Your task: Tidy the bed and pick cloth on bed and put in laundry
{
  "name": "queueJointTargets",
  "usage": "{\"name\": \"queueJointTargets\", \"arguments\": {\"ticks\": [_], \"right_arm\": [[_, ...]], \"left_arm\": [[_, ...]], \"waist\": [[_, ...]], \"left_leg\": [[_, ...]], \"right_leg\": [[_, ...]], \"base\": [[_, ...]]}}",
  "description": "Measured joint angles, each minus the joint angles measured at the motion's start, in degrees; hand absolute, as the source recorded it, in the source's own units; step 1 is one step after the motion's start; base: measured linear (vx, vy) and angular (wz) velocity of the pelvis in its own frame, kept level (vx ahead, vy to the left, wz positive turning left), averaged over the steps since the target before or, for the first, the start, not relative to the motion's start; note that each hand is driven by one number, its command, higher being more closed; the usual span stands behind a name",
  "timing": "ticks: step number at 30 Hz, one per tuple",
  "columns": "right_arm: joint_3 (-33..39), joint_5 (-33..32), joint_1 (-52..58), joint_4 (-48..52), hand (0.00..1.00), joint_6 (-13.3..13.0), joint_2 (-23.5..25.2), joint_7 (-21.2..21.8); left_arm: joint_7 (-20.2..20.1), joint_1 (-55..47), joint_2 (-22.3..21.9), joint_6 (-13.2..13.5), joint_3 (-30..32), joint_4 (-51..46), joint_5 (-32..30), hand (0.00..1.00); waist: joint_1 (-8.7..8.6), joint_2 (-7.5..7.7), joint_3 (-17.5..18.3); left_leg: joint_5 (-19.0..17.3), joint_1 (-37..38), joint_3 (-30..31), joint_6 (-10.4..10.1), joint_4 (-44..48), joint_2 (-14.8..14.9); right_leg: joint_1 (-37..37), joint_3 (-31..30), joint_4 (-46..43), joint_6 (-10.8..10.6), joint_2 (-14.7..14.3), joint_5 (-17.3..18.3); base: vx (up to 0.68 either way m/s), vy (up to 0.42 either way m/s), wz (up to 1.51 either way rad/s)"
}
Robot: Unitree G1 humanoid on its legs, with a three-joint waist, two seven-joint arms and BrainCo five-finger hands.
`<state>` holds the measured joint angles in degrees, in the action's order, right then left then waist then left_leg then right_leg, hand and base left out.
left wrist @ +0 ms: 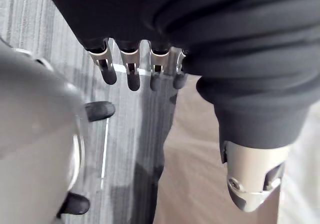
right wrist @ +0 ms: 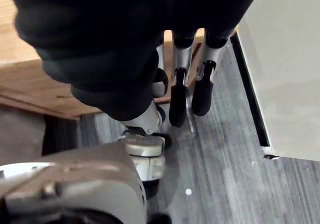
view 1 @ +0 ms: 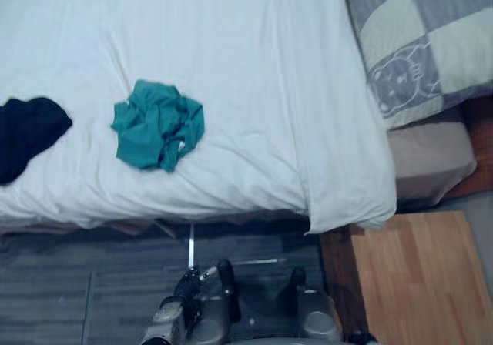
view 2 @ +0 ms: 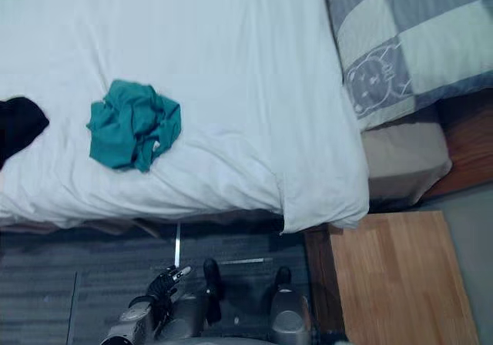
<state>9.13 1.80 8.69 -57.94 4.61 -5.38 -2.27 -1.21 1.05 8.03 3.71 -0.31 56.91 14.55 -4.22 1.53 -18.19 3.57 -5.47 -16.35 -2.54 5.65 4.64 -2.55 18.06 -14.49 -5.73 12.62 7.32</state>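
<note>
A crumpled teal cloth point(view 1: 158, 124) lies on the white duvet point(view 1: 254, 75), close to the bed's near edge. A dark cloth point(view 1: 27, 133) lies on the duvet at the far left, partly cut off by the view's edge. My left hand point(view 1: 186, 284) hangs low beside the bed over the grey floor. In the left wrist view its fingers point(left wrist: 131, 74) are relaxed and hold nothing. My right hand point(right wrist: 178, 96) also hangs down over the floor with straight, empty fingers, between the wooden unit and a pale flat panel.
A grey-and-white checked pillow point(view 1: 420, 45) with a bear drawing lies at the head of the bed, on the right. A wooden bedside unit point(view 1: 420, 283) stands at the lower right. Grey plank floor point(view 1: 77, 283) runs along the bed's near edge.
</note>
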Motion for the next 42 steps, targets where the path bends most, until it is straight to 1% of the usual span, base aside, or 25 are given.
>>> {"name": "queueJointTargets", "arguments": {"ticks": [2, 3, 5, 7, 9, 10, 11, 12, 13, 14, 15, 16, 17, 19, 20, 21, 25, 27, 31, 33, 37, 39, 40, 41, 42], "right_arm": [[0.67, 0.55, -0.61, 0.33, 0.00, -2.23, 0.09, -0.16], [1.73, 0.54, -1.57, 0.88, 0.00, -3.43, -0.24, -0.16], [1.64, 0.55, -2.27, 1.12, 0.00, -4.31, -1.25, -0.07], [1.41, 0.54, -3.27, 0.97, 0.00, -4.19, -3.22, 0.16], [1.11, 0.23, -3.17, 0.49, 0.00, -3.27, -4.34, 0.09], [1.18, -0.28, -2.88, 0.45, 0.00, -2.93, -4.97, 0.13], [2.13, -0.77, -3.06, -0.93, 0.00, -2.91, -4.11, -0.08], [2.82, -0.69, -3.33, -1.63, 0.00, -3.17, -2.66, -0.09], [3.30, -0.63, -3.69, -1.84, 0.00, -3.29, -2.58, 0.02], [4.01, -0.70, -4.36, -2.53, 0.00, -3.58, -2.65, 0.04], [4.04, -0.90, -5.07, -2.56, 0.00, -3.85, -2.75, 0.16], [3.86, -1.08, -5.06, -2.57, 0.00, -3.98, -2.69, 0.87], [3.46, -1.18, -4.70, -2.56, 0.00, -4.36, -1.85, 2.70], [3.02, -1.52, -4.57, -2.28, 0.00, -4.78, 0.44, 3.68], [1.36, -2.86, -4.24, -1.62, 0.00, -4.79, 0.78, 3.84], [0.36, -3.66, -3.82, -1.04, 0.00, -5.48, 0.65, 4.43], [-1.48, -4.01, -4.42, 0.48, 0.00, -8.44, -0.45, 6.02], [-4.18, -3.27, -4.79, 1.07, 0.00, -10.15, -0.54, 7.13], [-7.94, -1.37, -6.79, 0.45, 0.00, -9.35, -2.46, 6.51], [-7.98, -2.61, -7.87, 0.34, 0.00, -9.57, -1.47, 5.37], [-8.00, -2.95, -8.58, -0.44, 0.00, -9.66, -0.46, 4.68], [-7.97, -1.90, -9.76, -1.30, 0.00, -8.89, -1.63, 3.84], [-7.96, -1.35, -9.71, -1.31, 0.00, -8.61, -2.33, 3.70], [-7.92, -1.19, -9.53, -1.88, 0.00, -8.10, -3.44, 3.63], [-8.62, -0.96, -9.62, -2.46, 0.00, -7.86, -2.27, 4.09]], "left_arm": [[0.01, -0.68, -0.14, -0.15, 2.33, 1.49, 0.82, 0.00], [-0.08, -2.59, -0.11, -0.12, 4.08, 2.23, 3.32, 0.00], [-0.65, -3.83, 0.14, -0.10, 5.49, 2.20, 5.74, 0.00], [-1.95, -5.20, 0.60, 0.67, 7.20, 2.13, 6.04, 0.00], [-2.62, -5.49, 1.10, 1.07, 6.90, 2.33, 6.01, 0.00], [-2.79, -5.64, 0.83, 0.96, 6.52, 2.59, 6.01, 0.00], [-2.64, -4.98, 1.37, 1.04, 5.56, 3.52, 6.04, 0.00], [-2.71, -4.71, 3.06, 0.73, 4.80, 3.64, 6.03, 0.00], [-2.65, -4.51, 3.21, 0.42, 4.81, 4.00, 6.00, 0.00], [-2.71, -4.09, 3.20, -1.04, 4.51, 4.21, 5.53, 0.00], [-2.97, -4.02, 3.16, -1.81, 4.17, 4.11, 3.70, 0.00], [-3.24, -3.99, 3.21, -1.85, 3.81, 4.07, 2.73, 0.00], [-3.97, -3.64, 3.81, -1.87, 1.56, 3.93, 1.90, 0.00], [-5.06, -1.73, 3.55, -2.34, -1.95, 3.88, 0.65, 0.00], [-5.18, -0.92, 2.66, -2.79, -2.48, 3.85, 0.50, 0.00], [-5.06, -0.07, 1.25, -3.31, -2.48, 3.77, 0.37, 0.00], [-4.80, -0.60, -2.15, -3.12, -3.10, 3.17, -2.13, 0.00], [-5.09, -0.38, -1.56, -0.88, -3.73, 2.77, -3.44, 0.00], [-7.46, -1.02, -2.06, 1.07, -1.70, -0.27, -3.13, 0.00], [-8.91, -1.74, -2.20, 1.29, -1.92, 0.58, -4.01, 0.00], [-10.35, -1.37, -2.90, 1.54, -2.53, 3.17, -3.92, 0.00], [-10.78, -0.77, -3.80, 0.16, -5.11, 4.38, -3.87, 0.00], [-10.65, -0.82, -4.42, -0.25, -6.17, 4.48, -3.87, 0.00], [-9.74, -0.21, -5.36, -0.78, -8.27, 5.71, -3.87, 0.00], [-8.72, 1.34, -4.75, -1.22, -8.93, 5.73, -4.03, 0.00]], "waist": [[0.54, 0.20, 0.50], [0.62, 1.36, 1.10], [0.45, 1.42, 2.47], [0.35, -0.31, 3.54], [0.08, -1.54, 4.26], [0.06, -2.17, 4.60], [0.46, -0.89, 4.57], [0.57, 3.35, 5.39], [0.64, 3.80, 5.24], [1.74, 2.39, 4.80], [2.00, 2.12, 4.88], [2.00, 2.09, 4.90], [1.91, 2.00, 5.16], [0.95, 1.90, 5.18], [0.02, 1.82, 5.54], [-0.82, 2.45, 6.07], [-0.08, -0.07, 6.78], [0.13, 0.84, 7.39], [2.13, -2.57, 5.72], [1.82, -3.39, 6.08], [0.87, -2.96, 6.79], [0.02, -4.00, 7.34], [-0.01, -5.22, 7.96], [-0.69, -5.70, 8.28], [0.74, -3.40, 7.88]], "left_leg": [[-5.17, 0.19, -2.55, 1.27, 6.14, 2.53], [-7.79, -0.10, -2.80, 1.52, 11.89, 5.76], [-8.50, -1.57, -1.62, 0.95, 15.55, 10.21], [-8.04, -3.12, 2.47, 0.26, 16.26, 18.02], [-8.01, -2.37, 3.14, 0.31, 15.74, 21.06], [-8.28, -1.46, 2.74, -0.49, 15.02, 21.12], [-9.84, -0.80, 0.89, -11.17, 17.24, 18.37], [-12.17, -1.03, -0.59, -9.54, 19.47, 14.42], [-13.45, -1.05, -1.21, -8.69, 20.64, 13.80], [-14.66, -0.47, -3.05, -7.10, 20.44, 13.33], [-14.68, 1.40, -4.92, -6.32, 18.59, 13.16], [-14.31, 2.43, -5.05, -5.89, 17.21, 13.03], [-13.01, 3.98, -5.10, -5.18, 13.38, 12.33], [-8.25, 6.25, -4.30, -3.40, 3.61, 9.78], [-5.29, 6.45, -3.92, -2.85, -0.84, 8.07], [-2.91, 6.02, -2.94, -2.43, -3.77, 5.02], [-2.11, 7.51, -5.65, -2.41, -4.18, 2.95], [-4.00, 2.40, -6.28, -3.75, 6.94, 3.00], [-7.81, -8.42, -5.55, -0.41, 41.72, 15.14], [-8.79, -5.46, -5.61, 1.12, 33.96, 16.82], [-8.03, -0.80, 0.87, -0.05, 13.18, 16.79], [-5.58, 3.25, 4.14, -2.70, 6.65, 16.40], [-4.09, 4.47, 3.89, -2.03, 6.45, 16.39], [-7.75, 6.06, 1.77, -10.57, 7.14, 16.06], [-9.15, 7.57, -1.63, -8.82, 8.13, 13.51]], "right_leg": [[2.50, 1.07, -0.34, -0.01, 0.58, 0.00], [3.43, 0.67, -0.30, -0.13, 1.54, 0.04], [3.56, 0.04, 0.01, -1.27, 3.02, -0.41], [3.61, -0.81, 0.11, -4.23, 4.55, -0.41], [3.76, -0.98, -0.85, -7.88, 6.91, -0.34], [4.10, -1.42, -1.01, -9.06, 7.83, -0.30], [4.39, -4.30, -0.76, -9.11, 11.55, -0.43], [4.25, -6.43, -0.41, -5.82, 14.87, -4.59], [3.96, -6.68, -0.41, -3.32, 15.87, -7.83], [2.54, -4.31, -0.47, 6.08, 16.21, -14.68], [1.03, -1.20, -2.95, 7.16, 15.58, -15.38], [0.71, 0.51, -4.61, 4.52, 14.07, -13.46], [0.58, 2.34, -6.66, -0.56, 8.35, -7.94], [0.22, 0.58, -3.72, -0.94, -4.63, -1.36], [0.59, -1.41, 2.84, 0.50, -10.38, -0.75], [2.49, -4.14, 10.82, 7.89, -13.35, -3.86], [4.00, -4.61, 9.44, 6.52, -11.22, -3.42], [4.63, -3.52, 9.79, 6.38, -9.14, -1.92], [11.51, -3.68, 9.62, 6.55, -10.47, -0.54], [12.54, -7.21, 9.71, 5.03, -8.90, -0.62], [9.18, -13.17, 8.50, 1.35, -5.36, -1.24], [6.71, -16.39, 7.04, -3.13, -2.59, -0.99], [6.41, -16.74, 6.94, -4.47, -2.44, -1.01], [6.20, -16.51, 6.24, -6.99, -0.30, -1.34], [4.83, -13.91, 4.57, -7.49, 2.78, -3.31]], "base": [[-0.06, 0.071, 0.05], [-0.09, 0.125, -0.20], [-0.06, 0.170, -0.03], [-0.06, 0.438, 0.18], [-0.03, 0.503, 0.21], [-0.01, 0.643, 0.08], [0.02, 0.653, -0.02], [0.04, 0.650, -0.09], [0.01, 0.613, -0.24], [-0.02, 0.591, -0.46], [-0.01, 0.564, -0.49], [0.04, 0.515, -0.33], [0.08, 0.336, 0.05], [0.12, 0.254, 0.51], [0.11, 0.166, 0.95], [0.11, 0.152, 0.87], [0.11, 0.153, 0.17], [0.08, 0.069, 0.46], [0.03, 0.096, -0.07], [0.07, 0.229, -1.00], [0.12, 0.330, -0.73], [0.16, 0.509, -0.59], [0.14, 0.611, -0.42], [0.11, 0.681, -0.55], [0.09, 0.640, -0.68]]}}
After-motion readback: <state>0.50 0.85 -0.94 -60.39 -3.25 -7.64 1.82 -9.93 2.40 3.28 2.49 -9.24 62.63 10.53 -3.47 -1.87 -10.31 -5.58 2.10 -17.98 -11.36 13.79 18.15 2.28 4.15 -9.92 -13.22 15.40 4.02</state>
